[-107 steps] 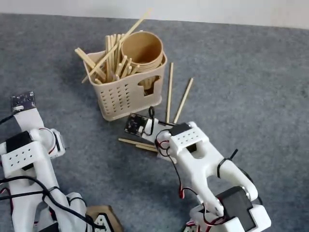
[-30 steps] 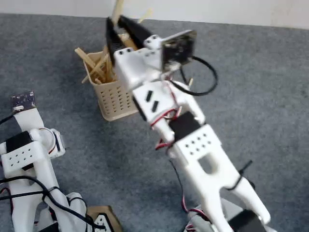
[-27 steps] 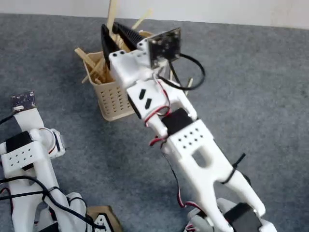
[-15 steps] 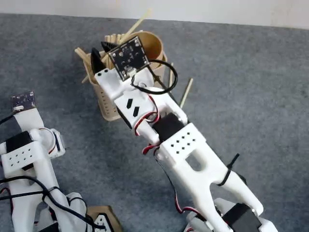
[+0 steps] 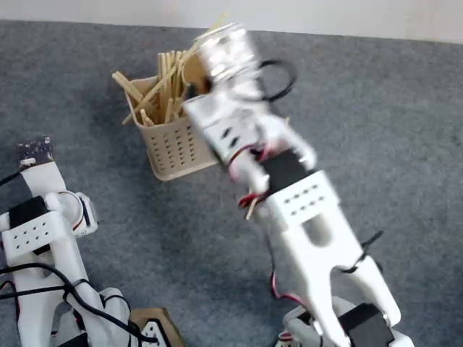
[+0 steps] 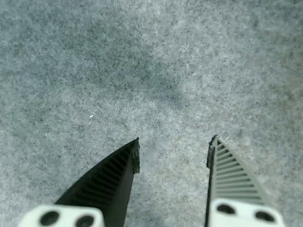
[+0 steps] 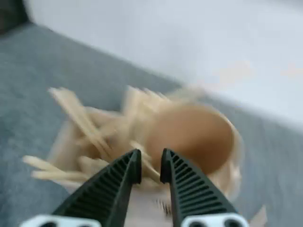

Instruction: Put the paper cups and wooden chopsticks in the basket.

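The right arm (image 5: 307, 217) is moving, stretched far forward, its right gripper (image 7: 150, 165) barely parted, while the left gripper (image 6: 173, 142) is gaping wide.

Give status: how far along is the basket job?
Mostly done: the beige perforated plastic basket holds a brown paper cup and many wooden chopsticks. Nothing in hand: the right gripper hangs over the basket, fingers slightly apart, empty; the left gripper is open over carpet. Left: at least one loose chopstick on the carpet under the right arm.
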You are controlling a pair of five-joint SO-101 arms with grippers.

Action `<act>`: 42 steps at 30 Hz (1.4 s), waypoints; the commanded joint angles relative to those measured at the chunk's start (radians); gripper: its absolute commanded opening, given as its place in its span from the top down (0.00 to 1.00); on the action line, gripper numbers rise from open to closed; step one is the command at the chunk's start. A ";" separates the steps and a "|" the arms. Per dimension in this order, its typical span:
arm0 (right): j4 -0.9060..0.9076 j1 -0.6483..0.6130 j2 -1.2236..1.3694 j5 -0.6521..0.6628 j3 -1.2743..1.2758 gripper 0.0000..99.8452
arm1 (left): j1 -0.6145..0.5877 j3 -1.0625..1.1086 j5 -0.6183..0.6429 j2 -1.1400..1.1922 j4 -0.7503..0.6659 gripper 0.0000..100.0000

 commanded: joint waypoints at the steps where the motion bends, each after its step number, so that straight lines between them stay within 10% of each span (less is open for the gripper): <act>1: 0.259 0.114 -0.031 -0.137 -0.160 0.91 | -0.002 -0.004 -0.006 -0.031 -0.011 0.75; 9: 0.387 0.134 -0.030 -0.327 0.036 0.71 | -0.002 -0.004 -0.006 -0.031 -0.011 0.75; 21: -0.355 0.102 -0.028 -0.393 0.796 0.69 | -0.002 -0.004 -0.008 -0.031 -0.008 0.75; 42: -0.397 0.127 0.565 -0.393 0.412 0.85 | -0.004 -0.004 -0.008 -0.031 -0.006 0.75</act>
